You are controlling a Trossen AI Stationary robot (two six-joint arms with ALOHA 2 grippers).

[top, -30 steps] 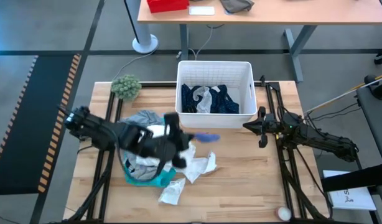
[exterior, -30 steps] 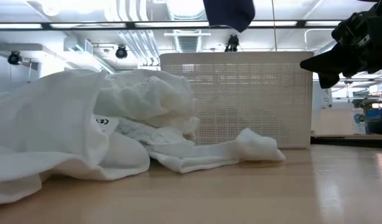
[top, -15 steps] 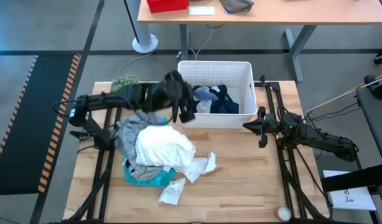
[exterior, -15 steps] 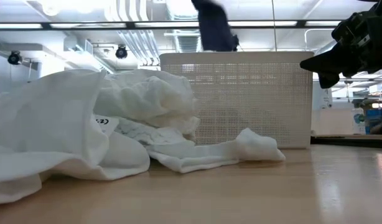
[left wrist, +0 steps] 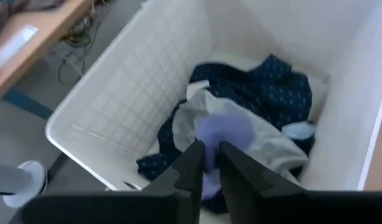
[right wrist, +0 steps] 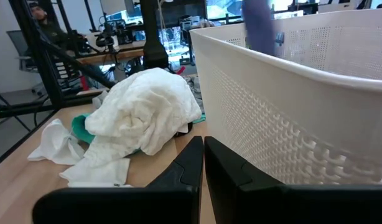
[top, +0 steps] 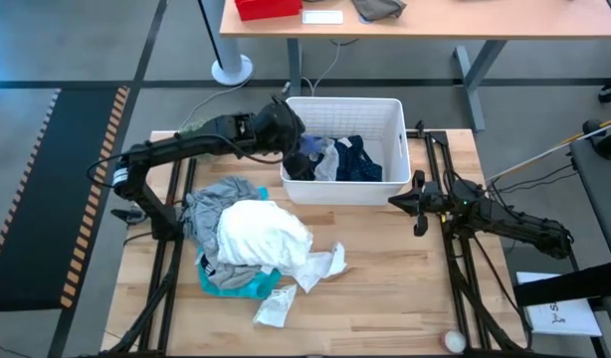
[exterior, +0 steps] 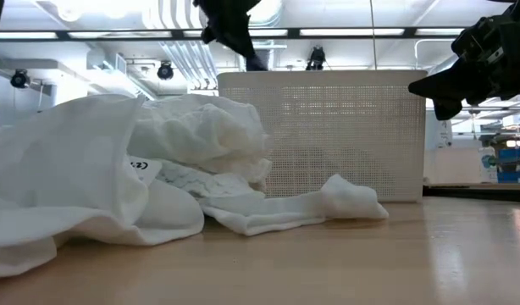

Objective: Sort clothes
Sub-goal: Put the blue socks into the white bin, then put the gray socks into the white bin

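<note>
The left gripper reaches over the left rim of the white perforated plastic bin at the far middle of the pale wooden counter. In the left wrist view its two dark fingers stand a narrow gap apart, with a small periwinkle-blue cloth showing just past their tips; whether the fingers touch that cloth cannot be told. The blue cloth is in the air above the items in the bin, over a crumpled pale grey piece and the large navy garment with small light dots that fills the bin's floor.

The right gripper waits over the counter just right of the bin's near right corner, its fingers pressed together and holding nothing.

The unsorted pile sits left of centre on the counter, near the bin's front wall. A bulky white textured garment crowns it, a grey garment spreads from under its far left side, and a turquoise garment shows along the near edge. Small white socks trail off to the pile's right, and another white piece lies nearer the front edge. In the low view, a white sock stretches along the counter in front of the bin's wall. A fuzzy green ball is partly hidden behind the left arm at the counter's far left.
</note>
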